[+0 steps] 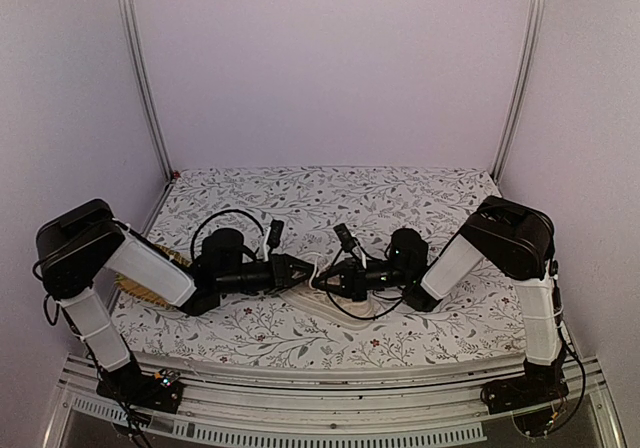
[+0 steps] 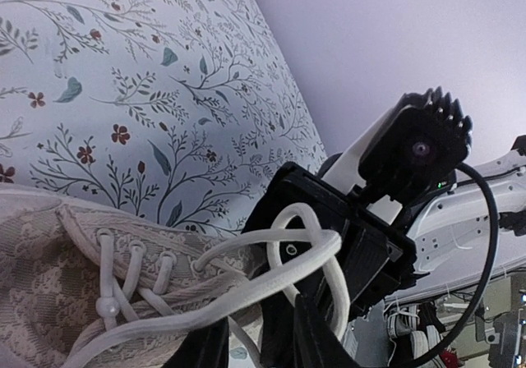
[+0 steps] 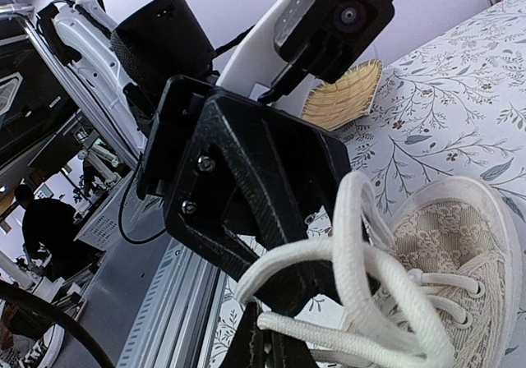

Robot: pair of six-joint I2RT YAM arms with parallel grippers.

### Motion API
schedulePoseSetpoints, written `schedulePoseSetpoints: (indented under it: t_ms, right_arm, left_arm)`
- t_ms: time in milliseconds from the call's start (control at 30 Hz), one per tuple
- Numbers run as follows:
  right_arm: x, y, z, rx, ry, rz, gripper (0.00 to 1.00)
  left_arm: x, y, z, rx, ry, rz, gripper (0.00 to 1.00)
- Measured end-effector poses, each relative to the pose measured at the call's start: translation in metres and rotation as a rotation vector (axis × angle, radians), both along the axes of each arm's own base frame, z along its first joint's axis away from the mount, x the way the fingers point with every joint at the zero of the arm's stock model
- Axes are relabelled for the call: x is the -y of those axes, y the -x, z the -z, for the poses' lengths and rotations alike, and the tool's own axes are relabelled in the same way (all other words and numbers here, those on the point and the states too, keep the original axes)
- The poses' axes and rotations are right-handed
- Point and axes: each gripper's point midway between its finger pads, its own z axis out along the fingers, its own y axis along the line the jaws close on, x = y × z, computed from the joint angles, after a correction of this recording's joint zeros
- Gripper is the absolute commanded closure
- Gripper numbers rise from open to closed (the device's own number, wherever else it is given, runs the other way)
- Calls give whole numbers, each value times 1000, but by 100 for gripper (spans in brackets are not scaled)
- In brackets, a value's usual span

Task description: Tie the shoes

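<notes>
Floral-printed cloth covers the counter (image 1: 400, 193), white with grey sprigs and small red blooms, set within pale lilac walls.

Black-and-white left arm (image 1: 150, 268): reaches in from the left side of the counter toward its middle, lying low.

Black-and-white right arm (image 1: 455, 263): reaches in from the right side, mirroring the other, so the two meet nose to nose near the front centre.

Cream lace-up sneaker (image 3: 460, 245): one item, lace-patterned upper, thick off-white sole. It lies on the counter at front centre, directly beneath the meeting point of the arms; the overhead view shows only a sliver of pale sole under them.

Yellow woven mat (image 3: 345, 97): flat on the counter at the left, partly covered by the left arm, well apart from the sneaker.

Left tool (image 1: 308, 271): fingers partly open and parting over the sneaker, amid the laces.

Right tool (image 1: 322, 282): tip just beside the left tool's, fingers pressed together on the laces, with a loop draped round its body.

Pale laces (image 3: 349, 236): lifted off the sneaker's eyelets in loose, crossing loops between the two tools; no finished bow shows.
</notes>
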Motion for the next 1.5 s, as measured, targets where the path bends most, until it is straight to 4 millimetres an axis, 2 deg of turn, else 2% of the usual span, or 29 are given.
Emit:
schedulePoseSetpoints:
  t_ms: [433,600,1133,1500]
  right_arm:
    - [0,0,2,-3,8,0,98]
    - [0,0,2,-1,7,0,98]
    - [0,0,2,-1,8,0,98]
    - [0,-1,2,-3,10,0,98]
  left_arm:
    - [10,2,6,-17,51,53,71]
    - [10,1,3,-17,63,50,65]
    - [12,1,-5,1,89,49,59]
    - [16,7,-5,2,91,82,74]
